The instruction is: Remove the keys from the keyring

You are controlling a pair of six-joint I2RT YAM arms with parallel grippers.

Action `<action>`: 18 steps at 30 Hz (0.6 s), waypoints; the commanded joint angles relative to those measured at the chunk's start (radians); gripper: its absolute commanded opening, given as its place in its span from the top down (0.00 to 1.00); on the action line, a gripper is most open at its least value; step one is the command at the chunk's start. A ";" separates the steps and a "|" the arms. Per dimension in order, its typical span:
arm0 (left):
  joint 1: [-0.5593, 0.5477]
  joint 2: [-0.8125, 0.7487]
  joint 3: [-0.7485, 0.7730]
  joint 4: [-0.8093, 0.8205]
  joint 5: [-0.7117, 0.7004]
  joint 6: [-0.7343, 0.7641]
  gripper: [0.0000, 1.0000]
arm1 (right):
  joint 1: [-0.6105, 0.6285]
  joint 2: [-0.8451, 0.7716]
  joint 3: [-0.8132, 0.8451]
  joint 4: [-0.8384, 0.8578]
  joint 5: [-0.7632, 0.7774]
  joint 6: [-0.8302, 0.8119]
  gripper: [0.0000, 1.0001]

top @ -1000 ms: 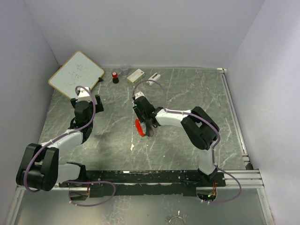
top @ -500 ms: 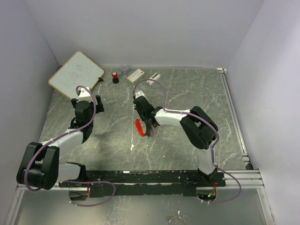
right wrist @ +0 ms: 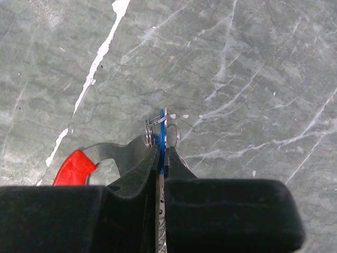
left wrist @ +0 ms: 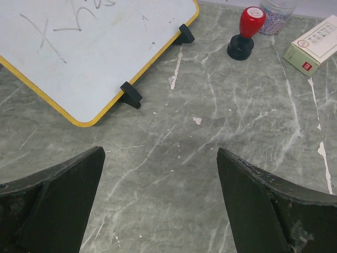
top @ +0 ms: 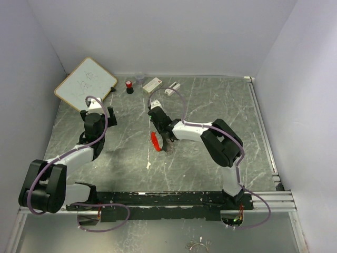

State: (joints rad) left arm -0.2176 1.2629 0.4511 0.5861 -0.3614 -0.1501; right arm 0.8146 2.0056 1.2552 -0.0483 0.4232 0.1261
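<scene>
**Top external view**
- Surface (top: 210, 105): grey-green marble pattern with pale veins, walled in white.
- Left gripper (top: 110, 117): left of centre, over bare surface, jaws apart, nothing between them.
- Right gripper (top: 166, 143): near the centre of the frame, tip down at the surface. The jaws' state is too small to read here.
- Keyring (top: 154, 140): a red curved loop lying on the surface at the left side of the right gripper's tip.
- Whiteboard (top: 86, 83): upper left, tilted, with a yellow rim.
- Along the back wall, left to right: red-and-black stamp (top: 129, 87), clear jar (top: 139, 78), white box (top: 152, 84), small white block (top: 172, 88).

**Left wrist view**
- Left gripper (left wrist: 160, 158): two dark jaws at the lower corners, spread wide, with only marble between them.
- Whiteboard (left wrist: 79, 52): upper left, standing on black feet, with faint scribbles.
- Stamp (left wrist: 245, 31): top centre-right, red knob on a black base.
- Jar (left wrist: 276, 8): top edge, holding paper clips.
- White box (left wrist: 313, 45): upper right, with red print at one end.

**Right wrist view**
- Right gripper (right wrist: 160, 158): jaws pressed together — clamped on the blue-headed key (right wrist: 160, 132), which is seen edge-on at centre frame.
- Split ring (right wrist: 174, 136): thin silvery loops around the key's head.
- Keyring (right wrist: 73, 167): red end at lower left, its silvery curve running up to the jaws, lying on the surface.
</scene>
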 commanded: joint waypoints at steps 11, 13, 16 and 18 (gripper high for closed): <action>-0.027 -0.031 0.038 0.045 0.368 0.096 0.01 | 0.003 -0.326 0.038 -0.164 -0.115 -0.093 1.00; -0.038 -0.037 0.047 0.051 0.449 0.106 0.00 | 0.004 -0.371 0.027 -0.172 -0.120 -0.095 1.00; -0.068 -0.054 0.061 0.072 0.575 0.105 0.01 | 0.003 -0.438 0.030 -0.208 -0.129 -0.106 1.00; -0.099 -0.070 0.073 0.091 0.634 0.098 0.01 | 0.003 -0.475 0.039 -0.236 -0.137 -0.113 1.00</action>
State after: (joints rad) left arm -0.2687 1.2350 0.4706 0.6029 0.0628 -0.0639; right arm 0.8150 1.5959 1.2755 -0.2192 0.3084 0.0406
